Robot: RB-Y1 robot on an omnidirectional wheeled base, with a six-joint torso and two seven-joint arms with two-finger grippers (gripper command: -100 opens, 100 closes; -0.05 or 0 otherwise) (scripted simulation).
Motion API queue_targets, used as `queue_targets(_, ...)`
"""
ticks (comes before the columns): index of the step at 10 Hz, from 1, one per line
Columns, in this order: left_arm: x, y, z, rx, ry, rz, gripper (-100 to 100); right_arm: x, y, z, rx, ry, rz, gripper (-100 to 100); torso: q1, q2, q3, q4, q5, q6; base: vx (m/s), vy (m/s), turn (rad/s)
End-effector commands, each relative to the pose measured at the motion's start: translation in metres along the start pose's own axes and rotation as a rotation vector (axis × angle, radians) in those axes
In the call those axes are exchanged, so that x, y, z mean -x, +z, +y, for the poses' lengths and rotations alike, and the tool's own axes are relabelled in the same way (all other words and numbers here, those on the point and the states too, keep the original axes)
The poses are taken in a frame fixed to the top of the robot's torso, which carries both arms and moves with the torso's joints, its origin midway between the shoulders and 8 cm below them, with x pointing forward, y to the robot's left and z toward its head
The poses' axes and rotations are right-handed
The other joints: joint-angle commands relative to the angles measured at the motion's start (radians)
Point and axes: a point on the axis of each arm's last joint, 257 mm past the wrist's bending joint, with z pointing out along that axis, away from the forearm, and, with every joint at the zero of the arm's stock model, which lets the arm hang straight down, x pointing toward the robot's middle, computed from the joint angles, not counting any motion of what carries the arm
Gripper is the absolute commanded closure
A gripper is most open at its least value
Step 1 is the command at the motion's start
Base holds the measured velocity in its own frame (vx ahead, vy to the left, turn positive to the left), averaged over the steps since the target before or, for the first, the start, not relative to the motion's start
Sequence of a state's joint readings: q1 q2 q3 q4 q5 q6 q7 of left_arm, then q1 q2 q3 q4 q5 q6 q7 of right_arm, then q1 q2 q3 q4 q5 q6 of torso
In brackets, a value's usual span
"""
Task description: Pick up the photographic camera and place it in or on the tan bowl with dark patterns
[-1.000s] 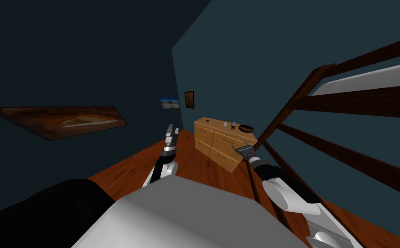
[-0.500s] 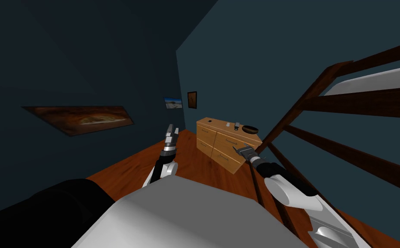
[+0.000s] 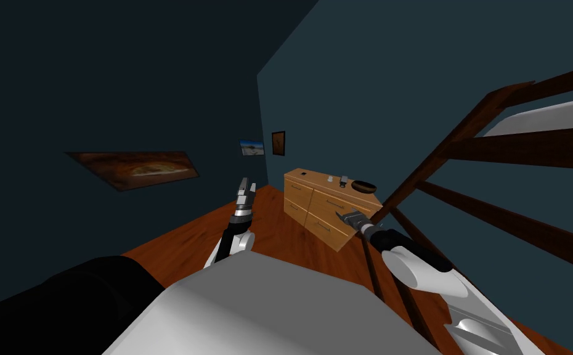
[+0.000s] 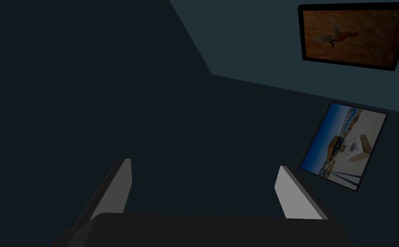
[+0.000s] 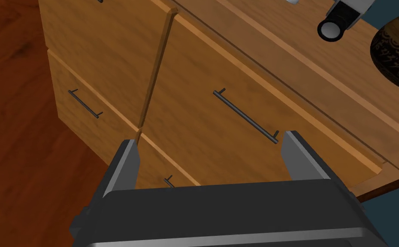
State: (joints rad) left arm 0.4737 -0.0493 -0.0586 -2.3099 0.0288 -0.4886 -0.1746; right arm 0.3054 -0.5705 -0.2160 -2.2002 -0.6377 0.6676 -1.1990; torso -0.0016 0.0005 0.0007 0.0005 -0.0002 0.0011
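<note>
Early stage, nothing grasped. Camera (image 5: 344, 17) untouched on top of the dresser (image 3: 322, 209), just beside the bowl (image 5: 398, 51). Right gripper (image 5: 209, 146) facing the dresser drawers, fingers released and empty. Left gripper (image 4: 203, 165) away from the dresser, fingers likewise released. Left to do: reach, grasp, place.

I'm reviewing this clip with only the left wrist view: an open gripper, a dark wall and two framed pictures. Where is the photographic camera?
Observer: In the head view, the camera sits on top of a wooden dresser, ahead and to my right.
Reviewer: Is the bowl anywhere near it?
Observer: Yes. The bowl stands on the same dresser top, beside the camera but apart from it.
Reviewer: What is the right arm doing?
Observer: The right gripper is open and empty. It points at the dresser's front, below the top where the camera lies.
</note>
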Motion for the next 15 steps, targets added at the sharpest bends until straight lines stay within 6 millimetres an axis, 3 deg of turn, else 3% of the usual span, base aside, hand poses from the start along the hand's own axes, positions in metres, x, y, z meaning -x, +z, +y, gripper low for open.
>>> queue_targets(1, 0.0, 0.0, 0.0, 0.0, 0.0, 0.0, 0, 0.009, 0.004, 0.014, 0.011, 0.038, -0.046, -100, 0.0, 0.0, 0.0, 0.0, 0.0, 0.0, -0.003, 0.034, 0.149)
queue_targets(3, 0.0, 0.0, 0.0, 0.0, 0.0, 0.0, 0, 0.021, 0.003, 0.01, -0.005, 0.057, -0.094, -100, 0.001, -0.001, 0.0, 0.0, 0.0, 0.0, 0.0, 0.021, 0.042)
queue_targets(4, 0.0, 0.0, 0.0, 0.0, 0.0, 0.0, 0, 0.025, 0.005, 0.027, 0.018, 0.091, -0.12, -100, 0.0, 0.0, 0.0, 0.0, 0.0, 0.0, 0.006, 0.026, 0.142)
queue_targets(6, 0.0, 0.0, 0.0, 0.0, 0.0, 0.0, 0, 0.037, 0.003, 0.023, 0.004, 0.11, -0.17, -100, 0.0, -0.001, -0.001, 0.0, 0.0, 0.0, 0.008, 0.018, 0.039)
queue_targets(7, 0.0, 0.0, 0.0, 0.0, 0.0, 0.0, 0, 0.041, 0.005, 0.041, 0.033, 0.147, -0.199, -100, 0.0, -0.001, -0.001, 0.0, 0.0, 0.0, 0.013, 0.026, 0.12)
queue_targets(9, 0.0, 0.0, 0.0, 0.0, 0.0, 0.0, 0, 0.051, 0.002, 0.037, 0.023, 0.164, -0.243, -100, 0.0, -0.002, -0.001, 0.0, 0.0, 0.0, 0.013, 0.012, 0.047)
queue_targets(10, 0.0, 0.0, 0.0, 0.0, 0.0, 0.0, 0, 0.054, 0.002, 0.057, 0.056, 0.203, -0.269, -100, -0.001, -0.001, -0.001, 0.0, 0.0, 0.0, 0.03, 0.02, 0.136)
queue_targets(12, 0.0, 0.0, 0.0, 0.0, 0.0, 0.0, 0, 0.064, -0.001, 0.053, 0.049, 0.218, -0.311, -100, 0.0, -0.003, -0.001, -0.001, 0.0, 0.0, 0.023, 0.009, 0.034)
queue_targets(13, 0.0, 0.0, 0.0, 0.0, 0.0, 0.0, 0, 0.065, -0.001, 0.073, 0.087, 0.259, -0.334, -100, -0.001, -0.001, -0.001, 0.0, 0.0, 0.0, 0.03, 0.011, 0.129)
queue_targets(15, 0.0, 0.0, 0.0, 0.0, 0.0, 0.0, 0, 0.075, -0.005, 0.07, 0.081, 0.273, -0.374, -100, -0.001, -0.003, -0.002, -0.001, 0.0, 0.0, 0.027, 0.003, 0.038)
